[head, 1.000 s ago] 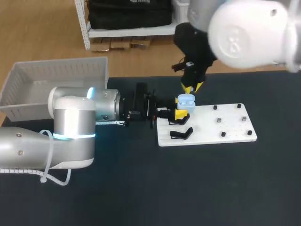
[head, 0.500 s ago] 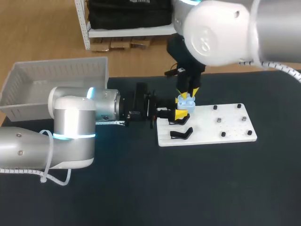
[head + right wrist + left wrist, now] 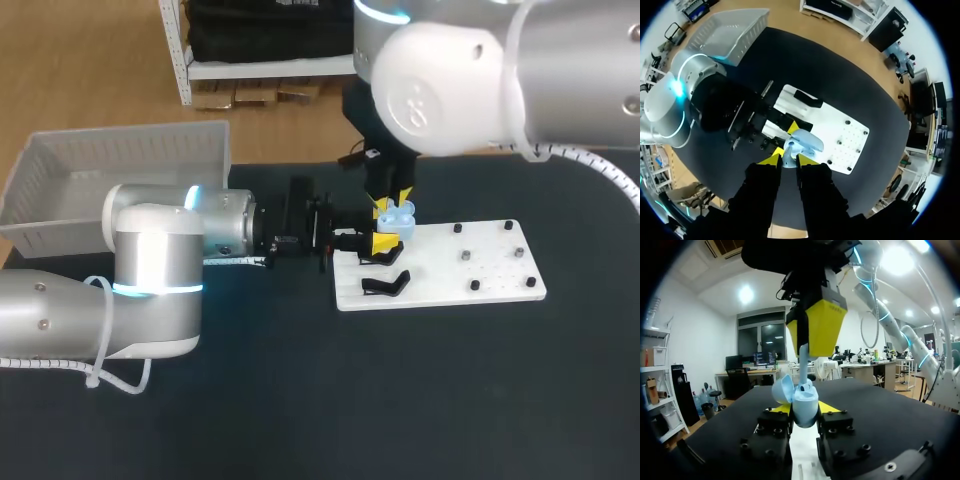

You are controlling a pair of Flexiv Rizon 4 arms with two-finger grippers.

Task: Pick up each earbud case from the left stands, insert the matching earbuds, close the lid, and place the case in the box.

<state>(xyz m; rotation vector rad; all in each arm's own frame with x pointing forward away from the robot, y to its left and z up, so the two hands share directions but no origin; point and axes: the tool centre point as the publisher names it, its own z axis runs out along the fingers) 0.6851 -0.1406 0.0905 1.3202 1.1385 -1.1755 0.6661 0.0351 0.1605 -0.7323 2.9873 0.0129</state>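
Since the right fingers (image 3: pixel 819 325) were lowered, a pale stemmed earbud (image 3: pixel 802 360) clenched in them is held at the open pale blue plastic earbud case (image 3: pixel 805 409), itself clamped between the left fingers (image 3: pixel 781 409); insertion judged underway.

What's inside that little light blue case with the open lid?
A light blue earbud, held by the right gripper, sticks into the light blue plastic case. Its wells are hidden behind the wall.

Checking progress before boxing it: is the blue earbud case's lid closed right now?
No, the earbud case in the left gripper has its lid swung open to one side.
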